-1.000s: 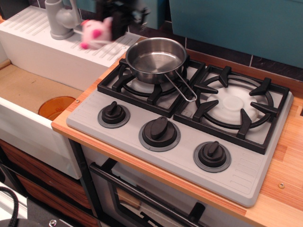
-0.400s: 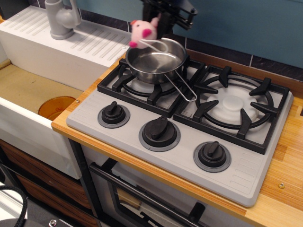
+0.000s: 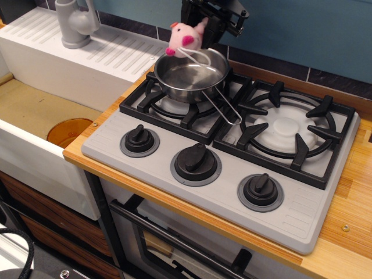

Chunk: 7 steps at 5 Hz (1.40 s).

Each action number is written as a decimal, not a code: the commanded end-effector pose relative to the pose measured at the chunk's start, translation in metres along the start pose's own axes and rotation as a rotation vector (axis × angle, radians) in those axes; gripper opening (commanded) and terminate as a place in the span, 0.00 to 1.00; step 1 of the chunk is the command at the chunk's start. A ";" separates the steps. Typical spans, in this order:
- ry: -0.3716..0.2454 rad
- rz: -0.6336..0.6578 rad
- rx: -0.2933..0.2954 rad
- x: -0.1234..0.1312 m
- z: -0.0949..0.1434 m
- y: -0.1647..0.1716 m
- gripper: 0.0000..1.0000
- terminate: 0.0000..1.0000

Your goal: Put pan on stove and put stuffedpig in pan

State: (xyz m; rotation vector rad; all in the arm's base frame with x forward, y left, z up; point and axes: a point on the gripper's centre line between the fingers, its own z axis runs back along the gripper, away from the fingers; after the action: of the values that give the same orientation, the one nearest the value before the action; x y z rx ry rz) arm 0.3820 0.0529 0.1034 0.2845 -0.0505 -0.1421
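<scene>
The shiny steel pan (image 3: 190,74) stands on the left burner grate of the grey stove (image 3: 290,209), its wire handle (image 3: 225,110) pointing to the front right. My black gripper (image 3: 204,23) hangs at the top of the view, just behind the pan's far rim, shut on the pale-pink stuffedpig (image 3: 185,37). The pig hangs in the air over the pan's back left rim, its white string loop (image 3: 196,56) dangling down towards the pan. The inside of the pan holds nothing.
Three black knobs (image 3: 196,163) line the stove's front. The right burner grate (image 3: 289,128) is bare. A white sink unit with a grey tap (image 3: 75,23) and an orange see-through bowl in it lies to the left. A teal wall stands behind.
My gripper has carried the stuffedpig to the right, from over the sink's drainboard to over the pan's back rim. The pan has not moved.
</scene>
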 end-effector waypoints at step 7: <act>-0.060 0.003 -0.245 -0.019 0.072 0.005 1.00 0.00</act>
State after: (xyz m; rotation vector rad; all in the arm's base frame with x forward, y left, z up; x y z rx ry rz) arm 0.3559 0.0424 0.1445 0.0172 -0.0093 -0.1466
